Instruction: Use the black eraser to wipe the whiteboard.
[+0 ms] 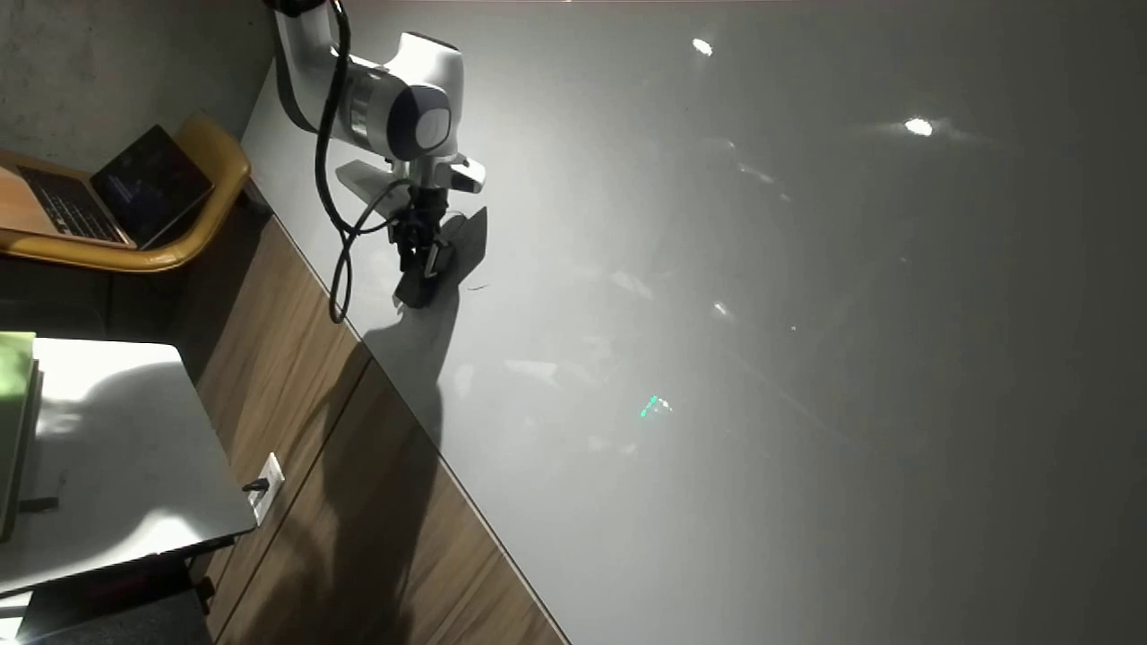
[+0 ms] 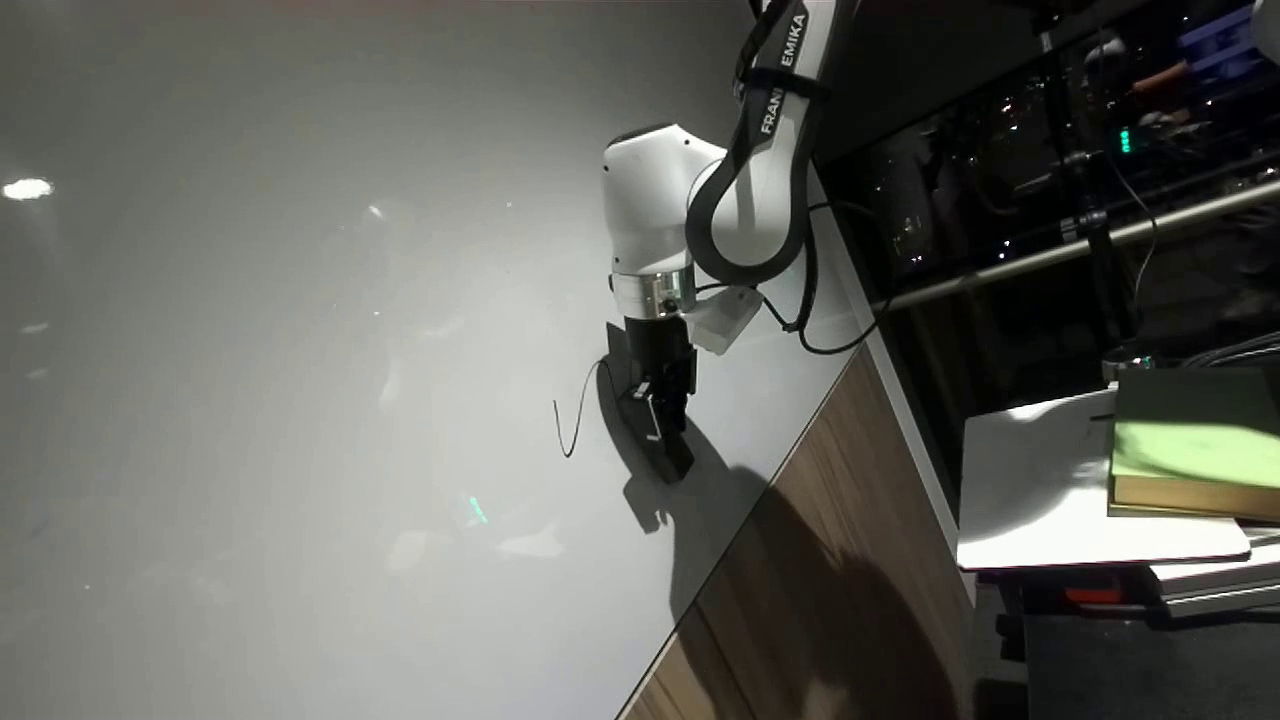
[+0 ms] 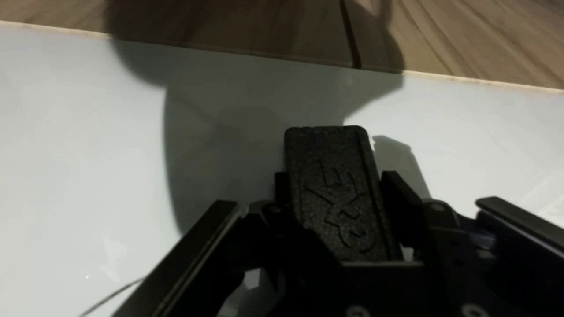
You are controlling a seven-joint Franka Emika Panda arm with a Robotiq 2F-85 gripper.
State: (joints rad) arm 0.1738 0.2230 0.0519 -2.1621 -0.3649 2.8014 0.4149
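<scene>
The claw (image 3: 335,185) is closed on the black eraser (image 3: 338,202), gripping both its long sides and parted only by the eraser's width. The eraser is at the whiteboard (image 2: 250,400), near the edge along the wood panel (image 2: 860,440); whether it touches the board I cannot tell. A thin dark squiggle (image 2: 579,422) runs on the board near the claw. In an exterior view, a laptop (image 1: 152,184) sits on a yellow chair (image 1: 235,170). A green book (image 2: 1190,440) lies on a white tabletop (image 2: 1030,470).
</scene>
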